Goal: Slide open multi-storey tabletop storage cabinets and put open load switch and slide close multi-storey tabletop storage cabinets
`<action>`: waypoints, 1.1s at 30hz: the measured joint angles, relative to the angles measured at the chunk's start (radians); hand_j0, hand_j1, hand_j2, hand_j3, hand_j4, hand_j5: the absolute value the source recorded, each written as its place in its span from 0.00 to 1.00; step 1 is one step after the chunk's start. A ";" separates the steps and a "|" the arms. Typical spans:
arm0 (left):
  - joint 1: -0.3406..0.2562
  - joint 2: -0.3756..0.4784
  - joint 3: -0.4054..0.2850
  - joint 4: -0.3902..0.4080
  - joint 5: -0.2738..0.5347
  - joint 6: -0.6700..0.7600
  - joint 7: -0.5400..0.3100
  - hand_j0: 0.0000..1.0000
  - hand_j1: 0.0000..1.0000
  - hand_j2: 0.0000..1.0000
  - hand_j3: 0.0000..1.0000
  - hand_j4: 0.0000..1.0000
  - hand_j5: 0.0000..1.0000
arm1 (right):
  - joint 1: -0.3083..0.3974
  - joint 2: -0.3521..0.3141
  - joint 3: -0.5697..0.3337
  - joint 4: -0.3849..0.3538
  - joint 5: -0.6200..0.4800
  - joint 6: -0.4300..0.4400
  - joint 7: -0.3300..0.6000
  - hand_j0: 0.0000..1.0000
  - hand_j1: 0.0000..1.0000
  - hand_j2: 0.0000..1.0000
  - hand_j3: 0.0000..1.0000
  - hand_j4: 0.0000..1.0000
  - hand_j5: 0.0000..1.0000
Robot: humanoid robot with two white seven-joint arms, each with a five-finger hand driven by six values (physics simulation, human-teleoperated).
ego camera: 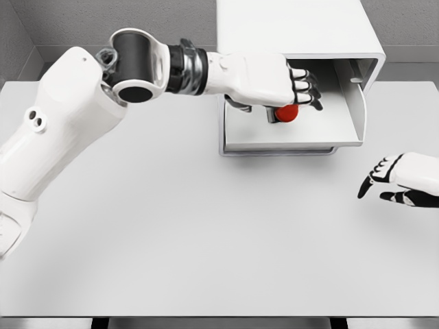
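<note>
Left hand (pixel 274 79) fingers (pixel 305 86) curled over red-capped load switch (pixel 286 113), switch under fingertips, inside pulled-out drawer (pixel 288 140) of white boxy storage cabinet (pixel 295 27). Right hand (pixel 401 179) well apart, fingers loosely spread, holding nothing, above white table (pixel 206 233).

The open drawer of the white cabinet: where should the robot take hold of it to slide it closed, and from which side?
Probably the front wall of the drawer, the edge nearest the robot, pushed from the table side toward the cabinet. The right hand is free; the left hand holds the red-knobbed switch over the tray and must withdraw first.
</note>
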 measured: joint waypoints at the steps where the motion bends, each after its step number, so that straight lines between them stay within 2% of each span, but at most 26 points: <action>1: 0.000 -0.002 0.001 0.000 -0.005 -0.001 -0.002 1.00 1.00 1.00 1.00 1.00 1.00 | -0.005 0.001 0.007 0.000 0.000 0.000 0.000 0.56 0.56 0.56 0.56 0.56 0.56; 5: -0.011 -0.003 0.002 -0.005 0.010 0.000 -0.004 1.00 1.00 1.00 1.00 1.00 1.00 | -0.028 0.002 0.031 0.000 0.001 0.000 0.000 0.56 0.56 0.56 0.56 0.56 0.56; 7: -0.031 0.003 0.000 -0.010 0.043 -0.005 -0.014 1.00 1.00 1.00 1.00 1.00 1.00 | -0.084 0.006 0.054 -0.001 0.000 0.001 0.000 0.56 0.56 0.56 0.56 0.56 0.56; 11: -0.031 0.095 0.009 -0.120 0.224 0.013 0.016 1.00 1.00 1.00 1.00 1.00 1.00 | -0.176 0.023 0.139 -0.001 0.001 0.001 0.000 0.56 0.56 0.56 0.56 0.56 0.56; 14: -0.031 0.236 0.016 -0.229 0.397 0.017 0.023 1.00 1.00 1.00 1.00 1.00 1.00 | -0.195 0.032 0.193 -0.001 0.006 0.000 0.000 0.56 0.56 0.56 0.56 0.56 0.56; 16: -0.022 0.364 0.028 -0.270 0.527 0.019 0.025 1.00 1.00 1.00 1.00 1.00 1.00 | -0.201 0.036 0.211 -0.001 0.008 0.000 0.000 0.56 0.56 0.56 0.56 0.56 0.56; 18: 0.017 0.517 0.035 -0.290 0.657 0.019 0.026 1.00 1.00 1.00 1.00 1.00 1.00 | -0.233 0.040 0.230 -0.001 0.008 0.000 0.000 0.56 0.56 0.56 0.56 0.56 0.56; 20: 0.090 0.650 0.038 -0.296 0.727 0.018 0.026 1.00 1.00 1.00 1.00 1.00 1.00 | -0.279 0.047 0.263 -0.001 0.010 0.001 0.000 0.56 0.56 0.56 0.56 0.56 0.56; 22: 0.144 0.720 0.039 -0.282 0.759 0.018 0.026 1.00 1.00 1.00 1.00 1.00 1.00 | -0.288 0.056 0.288 -0.001 0.017 0.000 0.000 0.56 0.56 0.56 0.56 0.56 0.56; 24: 0.160 0.745 0.040 -0.263 0.775 0.019 0.027 1.00 1.00 1.00 1.00 1.00 1.00 | -0.307 0.063 0.302 0.000 0.020 0.000 0.000 0.56 0.56 0.56 0.56 0.56 0.56; 27: 0.175 0.743 0.038 -0.251 0.768 0.019 0.027 1.00 1.00 1.00 1.00 1.00 1.00 | -0.337 0.075 0.313 0.001 0.025 0.000 0.000 0.56 0.56 0.56 0.56 0.56 0.56; 31: 0.242 0.721 0.035 -0.246 0.746 0.019 0.027 1.00 1.00 1.00 1.00 1.00 1.00 | -0.393 0.093 0.344 0.009 0.032 0.000 0.000 0.56 0.56 0.56 0.56 0.56 0.56; 33: 0.248 0.709 0.035 -0.245 0.739 0.019 0.027 1.00 1.00 1.00 1.00 1.00 1.00 | -0.408 0.104 0.352 0.016 0.040 0.000 0.000 0.57 0.57 0.57 0.57 0.57 0.57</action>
